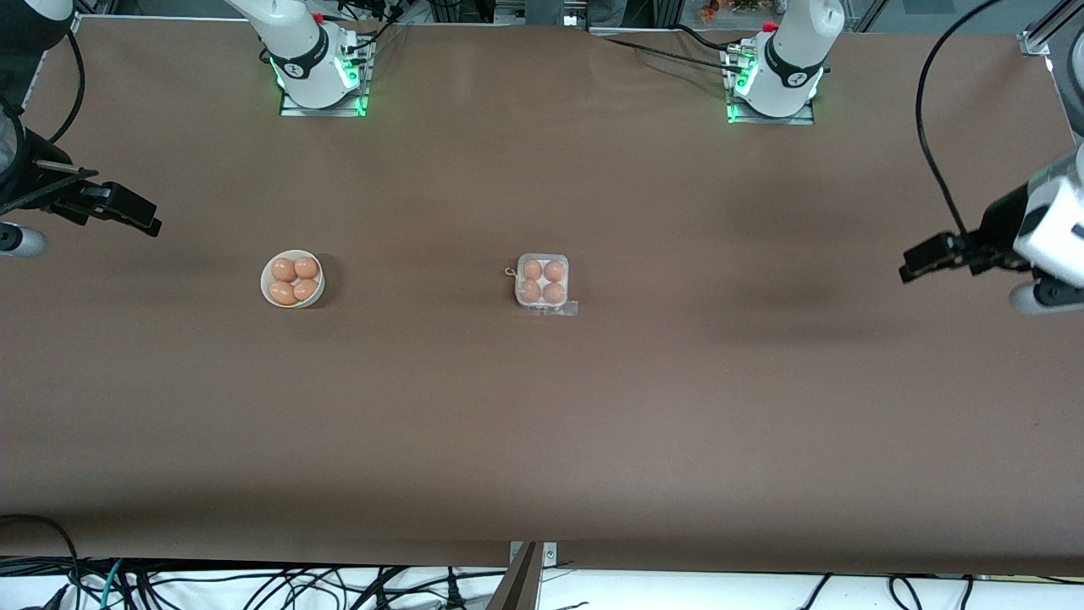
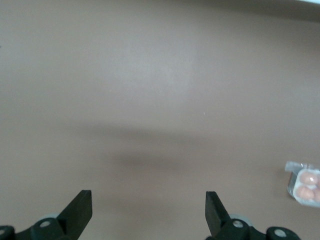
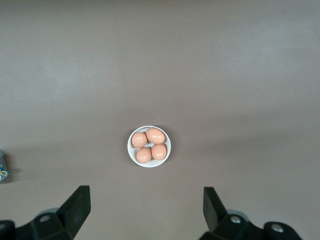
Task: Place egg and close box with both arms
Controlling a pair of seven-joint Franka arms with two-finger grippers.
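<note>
The box (image 1: 543, 282), a small clear plastic carton, sits mid-table with several orange-brown eggs (image 1: 532, 270) in its cells. A clear flap sticks out at its edge nearer the front camera, and I cannot tell whether the lid is latched. Several more eggs (image 1: 284, 270), alike in look, lie in a round white bowl (image 1: 269, 292) toward the right arm's end. My left gripper (image 1: 908, 263) hangs open and empty over bare table at the left arm's end. My right gripper (image 1: 151, 222) hangs open and empty at the other end. The left wrist view shows open fingers (image 2: 80, 210) and the box (image 2: 304, 184).
The right wrist view shows the bowl (image 3: 134, 150) with its eggs (image 3: 155, 135), well ahead of my open right gripper (image 3: 146, 207). The brown tabletop (image 1: 542, 424) spreads wide on all sides. Cables hang below the table's nearer edge (image 1: 254, 585).
</note>
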